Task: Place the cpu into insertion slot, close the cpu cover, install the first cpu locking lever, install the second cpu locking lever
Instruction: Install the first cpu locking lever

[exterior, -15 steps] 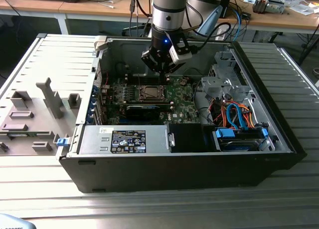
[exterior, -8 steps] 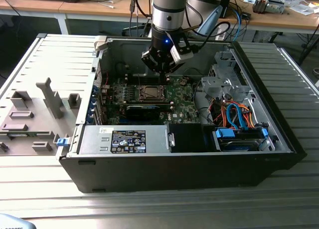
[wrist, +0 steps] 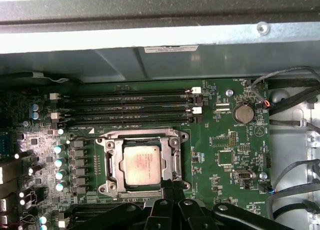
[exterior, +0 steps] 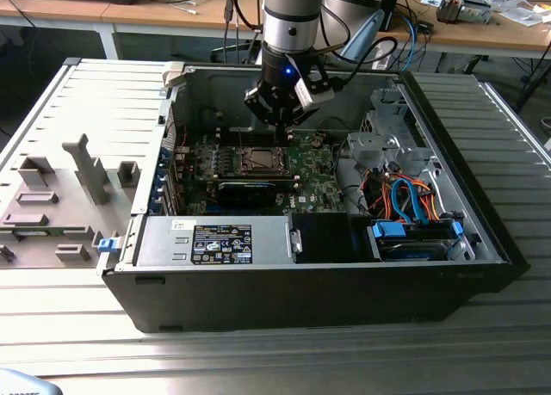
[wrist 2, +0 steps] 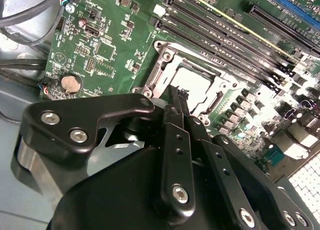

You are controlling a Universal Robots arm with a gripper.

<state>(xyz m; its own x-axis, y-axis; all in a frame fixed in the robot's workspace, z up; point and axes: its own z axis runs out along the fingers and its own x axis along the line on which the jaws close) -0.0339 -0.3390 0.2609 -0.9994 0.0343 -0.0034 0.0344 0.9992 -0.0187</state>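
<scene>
The cpu point(wrist: 142, 164) lies flat in the insertion slot point(wrist: 182, 138) on the green motherboard, its silver top showing. The cpu cover point(wrist: 116, 162) lies down around it, framing the chip in its window. In the second wrist view the cpu point(wrist 2: 192, 82) and cover point(wrist 2: 164, 69) sit just beyond my gripper point(wrist 2: 176, 97). Its black fingers point(wrist 2: 175, 140) are pressed together, with the tips at the socket's near edge. In the exterior view my gripper point(exterior: 282, 130) hangs over the socket's far side, close to the cpu point(exterior: 258, 160). I cannot tell how the locking levers stand.
Long black memory slots point(wrist: 125, 109) run beside the socket, with a coin battery point(wrist: 244, 112) nearby. Black cables point(wrist: 295, 190) lie off the board's edge. The case holds a power supply point(exterior: 215, 240) and a drive bay with orange and blue cables point(exterior: 413, 206). A grey fixture tray point(exterior: 60, 188) stands outside at the exterior view's left.
</scene>
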